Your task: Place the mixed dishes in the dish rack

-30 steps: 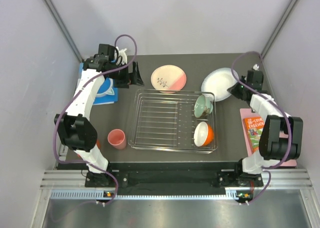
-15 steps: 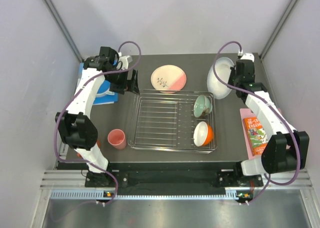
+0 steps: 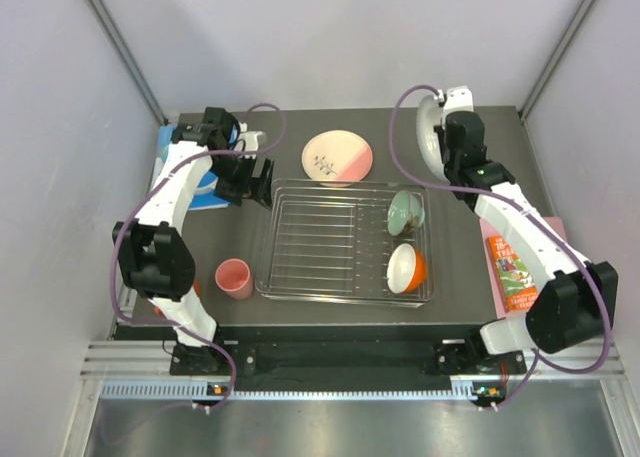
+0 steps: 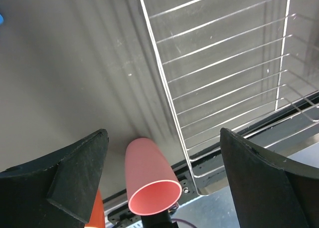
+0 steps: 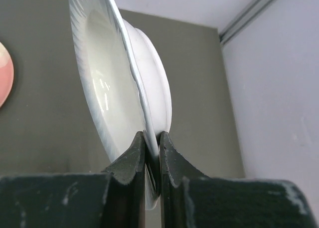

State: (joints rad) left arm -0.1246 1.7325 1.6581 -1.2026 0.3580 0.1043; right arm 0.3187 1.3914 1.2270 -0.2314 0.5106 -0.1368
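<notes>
Right gripper (image 5: 152, 138): it's clamped on the rim of the white plate (image 5: 114, 88), a thin pinch at the very edge, with the plate standing almost on edge above the fingers.
White plate position: it's lifted clear of the surface (image 3: 500, 147), up at the far end of your right arm.
Dish rack (image 3: 345, 183): it sits below and to the near-left of your right gripper. The mint-green bowl (image 3: 406, 212) and orange bowl (image 3: 407, 267) are already in the end nearest that gripper.
Left gripper (image 4: 163, 133): jaws wide apart and holding nothing. It's just beside the rack's far-left corner, and the pink cup (image 4: 149, 173) stands on the surface right between its fingers in the wrist view.
Step in hand: I'd say you're carrying the plate over to the rack.
Slip risk: with so little rim in the pinch, a quick swing could let the plate pivot or drop.
Collision risk: come down too near the mint-green bowl and the plate's edge may knock it.
Seating risk: if the plate meets the bars flat rather than upright, it could skid along the wires.
Waiting: the pink-and-cream plate (image 3: 337, 157) lies on the surface beyond the rack, not yet loaded.
</notes>
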